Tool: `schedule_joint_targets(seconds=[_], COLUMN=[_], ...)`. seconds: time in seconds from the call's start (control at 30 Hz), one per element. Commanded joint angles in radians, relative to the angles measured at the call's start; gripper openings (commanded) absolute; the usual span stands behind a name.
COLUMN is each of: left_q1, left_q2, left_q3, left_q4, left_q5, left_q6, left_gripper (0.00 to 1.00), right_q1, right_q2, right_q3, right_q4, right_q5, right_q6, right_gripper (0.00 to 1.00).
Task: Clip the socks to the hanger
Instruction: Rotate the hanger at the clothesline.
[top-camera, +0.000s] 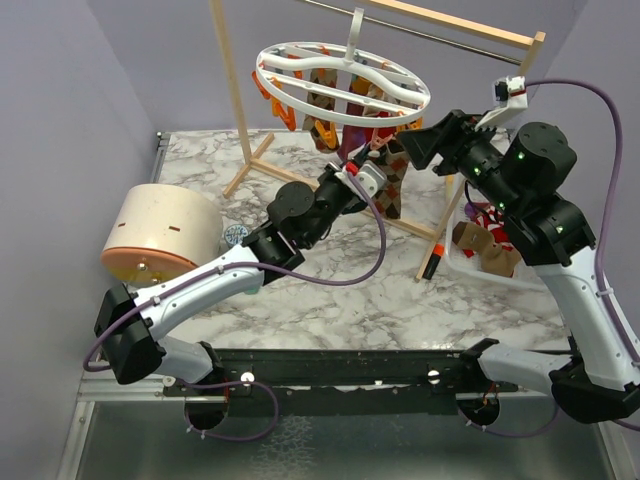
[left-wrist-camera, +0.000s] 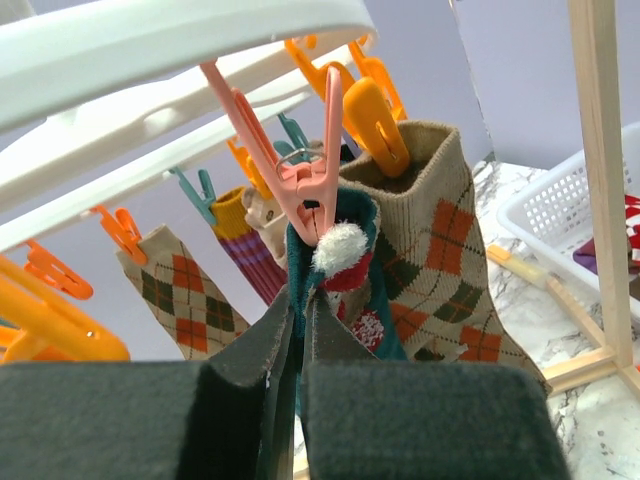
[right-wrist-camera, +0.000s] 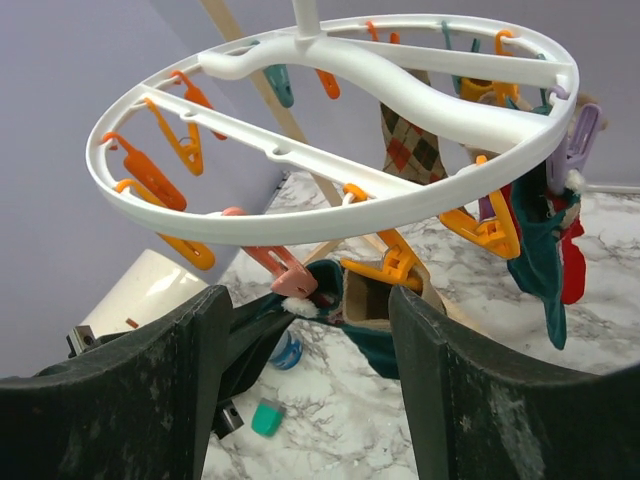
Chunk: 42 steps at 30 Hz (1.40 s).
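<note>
The hanger (top-camera: 340, 75) is a white ring with spokes on the wooden rack, with several socks clipped under it. My left gripper (left-wrist-camera: 302, 305) is shut on a dark teal sock (left-wrist-camera: 298, 250) with a white pompom and holds its top edge at the tip of a pink clip (left-wrist-camera: 305, 190). A brown argyle sock (left-wrist-camera: 440, 250) hangs right beside it from an orange clip (left-wrist-camera: 375, 125). My right gripper (right-wrist-camera: 308, 295) stands open just under the ring (right-wrist-camera: 330, 215), its fingers pointing toward the pink clip (right-wrist-camera: 290, 275) and the teal sock (right-wrist-camera: 375, 340), touching neither.
The wooden rack frame (top-camera: 235, 90) stands on the marble table. A white basket (top-camera: 500, 275) holds more socks at the right. A round beige container (top-camera: 165, 235) sits at the left. An orange peg (top-camera: 433, 262) and a small teal piece (right-wrist-camera: 266, 417) lie on the table.
</note>
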<state>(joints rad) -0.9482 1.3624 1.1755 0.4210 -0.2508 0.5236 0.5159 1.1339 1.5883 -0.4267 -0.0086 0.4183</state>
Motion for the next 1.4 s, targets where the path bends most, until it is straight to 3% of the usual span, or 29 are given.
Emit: schedule_joint_targets(seconds=[0.0, 0.37, 0.7, 1.37], left_q1=[0.005, 0.005, 0.005, 0.005], left_q2=[0.019, 0.025, 0.019, -0.068], left_q3=[0.047, 0.066, 0.055, -0.069], left_q4=[0.025, 0.025, 0.024, 0.025], left_q5=[0.038, 0.085, 0.101, 0.090], left_q6=[0.033, 0.038, 0.022, 0.001], left_gripper=[0.00, 0.00, 0.00, 0.00], right_q1=[0.001, 0.070, 0.112, 0.113], right_q2=[0.012, 0.038, 0.098, 0.139], right_q3=[0.035, 0.035, 0.068, 0.086], right_q4=[-0.059, -0.059, -0.072, -0.046], right_q5=[-0.049, 0.004, 0.192, 0.247], right_q6=[0.026, 0.050, 0.037, 0.019], right_gripper=[0.69, 0.67, 0.67, 0.62])
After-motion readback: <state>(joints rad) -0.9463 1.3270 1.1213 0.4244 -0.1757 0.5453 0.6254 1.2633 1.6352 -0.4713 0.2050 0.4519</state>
